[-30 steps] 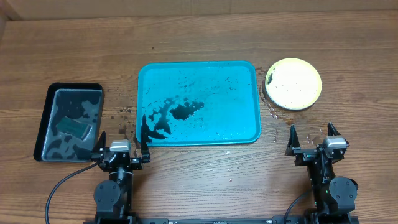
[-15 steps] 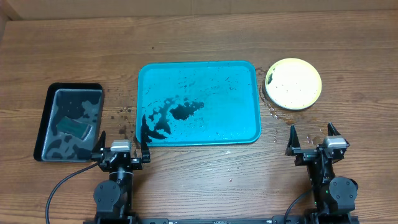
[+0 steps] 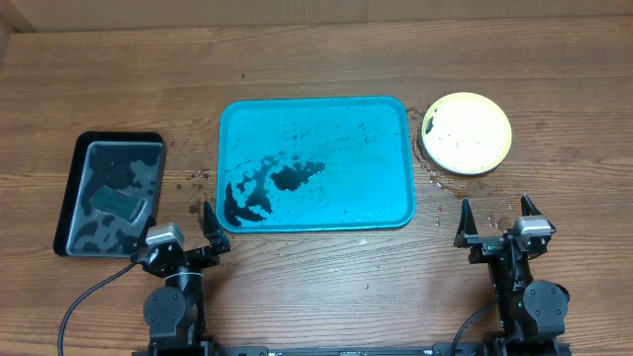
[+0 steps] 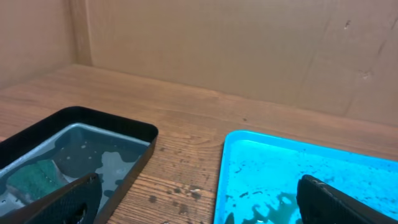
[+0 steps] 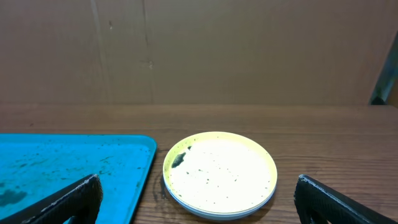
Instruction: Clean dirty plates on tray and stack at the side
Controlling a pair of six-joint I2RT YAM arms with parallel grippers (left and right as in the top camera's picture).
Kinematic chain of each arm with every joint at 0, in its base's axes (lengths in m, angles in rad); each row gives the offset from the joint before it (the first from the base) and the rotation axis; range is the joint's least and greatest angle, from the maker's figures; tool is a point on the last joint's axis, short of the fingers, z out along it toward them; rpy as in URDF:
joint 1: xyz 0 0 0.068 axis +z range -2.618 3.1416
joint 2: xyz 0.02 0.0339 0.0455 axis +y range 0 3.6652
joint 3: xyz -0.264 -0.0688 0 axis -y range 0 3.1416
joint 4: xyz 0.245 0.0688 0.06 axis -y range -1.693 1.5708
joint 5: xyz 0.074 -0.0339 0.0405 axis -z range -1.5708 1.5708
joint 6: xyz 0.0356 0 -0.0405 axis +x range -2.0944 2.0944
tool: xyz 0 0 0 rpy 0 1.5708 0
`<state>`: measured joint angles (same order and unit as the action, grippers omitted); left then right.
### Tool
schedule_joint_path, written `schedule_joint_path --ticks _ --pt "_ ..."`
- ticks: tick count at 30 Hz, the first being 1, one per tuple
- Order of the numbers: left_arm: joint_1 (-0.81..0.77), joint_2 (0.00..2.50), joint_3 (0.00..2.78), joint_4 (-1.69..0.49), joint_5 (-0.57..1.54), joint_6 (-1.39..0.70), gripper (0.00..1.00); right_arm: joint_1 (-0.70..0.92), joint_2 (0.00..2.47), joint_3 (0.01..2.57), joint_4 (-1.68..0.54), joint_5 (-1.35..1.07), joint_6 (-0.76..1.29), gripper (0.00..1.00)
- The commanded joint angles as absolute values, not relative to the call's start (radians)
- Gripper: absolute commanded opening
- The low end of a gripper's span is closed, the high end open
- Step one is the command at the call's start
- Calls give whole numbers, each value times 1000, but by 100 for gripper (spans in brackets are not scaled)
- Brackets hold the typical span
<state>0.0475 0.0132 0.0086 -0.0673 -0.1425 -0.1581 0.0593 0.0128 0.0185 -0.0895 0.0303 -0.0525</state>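
Observation:
The turquoise tray (image 3: 316, 102) lies mid-table, wet, with dark smears and no plates on it; it also shows in the left wrist view (image 4: 311, 165) and the right wrist view (image 5: 62, 158). The plates (image 3: 466, 133) sit stacked on the table right of the tray, the yellow-green-rimmed one on top with dark specks (image 5: 221, 171); the plates beneath are mostly hidden. My left gripper (image 3: 181, 235) is open and empty near the tray's front left corner (image 4: 199, 205). My right gripper (image 3: 497, 220) is open and empty, in front of the stack (image 5: 198, 208).
A black tray (image 3: 69, 188) holding water and a green sponge (image 3: 117, 203) stands at the left; it also shows in the left wrist view (image 4: 144, 132). Water drops dot the wood between the trays. A cardboard wall (image 5: 199, 50) rises behind the table.
My left gripper has turned to the left, so it now points between the black tray and the turquoise tray. The right arm and the plates have not moved.

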Motion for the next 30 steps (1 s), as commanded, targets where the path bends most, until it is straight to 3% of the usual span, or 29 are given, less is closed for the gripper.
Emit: schedule_joint_path --ticks 1,30 --pt "26 3 5 -68 -147 -127 100 54 3 8 -82 33 -53 100" --pt "23 4 5 -67 -137 -127 100 54 3 8 -82 33 -53 100"
